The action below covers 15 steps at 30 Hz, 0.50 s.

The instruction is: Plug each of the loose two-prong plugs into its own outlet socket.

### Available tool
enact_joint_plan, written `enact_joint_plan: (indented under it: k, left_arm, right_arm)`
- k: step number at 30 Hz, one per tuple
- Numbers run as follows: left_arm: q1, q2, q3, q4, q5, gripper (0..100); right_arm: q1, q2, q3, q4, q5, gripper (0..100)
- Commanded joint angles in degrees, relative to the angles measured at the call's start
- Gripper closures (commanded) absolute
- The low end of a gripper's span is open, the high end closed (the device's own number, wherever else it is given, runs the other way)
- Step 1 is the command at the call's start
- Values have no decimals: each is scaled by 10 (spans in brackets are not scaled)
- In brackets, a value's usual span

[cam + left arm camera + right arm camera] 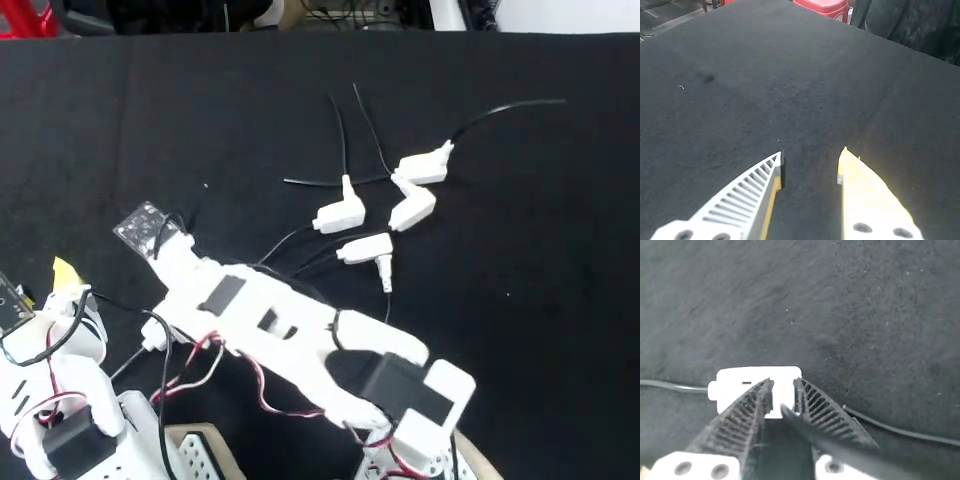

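Observation:
Several white plug and socket pieces with thin black cords lie together right of the table's middle: one [340, 212], one [412, 208], one [425, 167] and one [365, 247]. In the right wrist view my right gripper [782, 382] is shut on a white plug body [735, 382], its dark ribbed fingers [747, 407] pinching a narrow part of it. A black cord [670, 386] runs off from the plug. The right arm [270, 320] stretches diagonally across the front of the table. My left gripper [810, 162] hangs open over bare black cloth, and its yellow finger [65, 270] shows at the front left.
Black cloth [520, 300] covers the whole table. Another cord [900, 432] lies beside the held plug. Red and black wires [195, 360] trail off the right arm. A red stool [820, 5] stands past the far edge. A perforated white part [195, 450] sits at the front.

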Motion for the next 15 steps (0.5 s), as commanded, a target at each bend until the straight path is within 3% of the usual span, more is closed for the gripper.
enact_joint_plan:
  k: [1,9,15]
  left_arm:
    - [0,-1,-1,-2,-5,809]
    - [0,-1,-1,-2,-5,809]
    - [15,-1,-1,-2,-3,809]
  right_arm:
    - [40,13,-12,47,57,987]
    - [142,9,-8,96,149,987]
    - [146,-82,2,129,196,948]
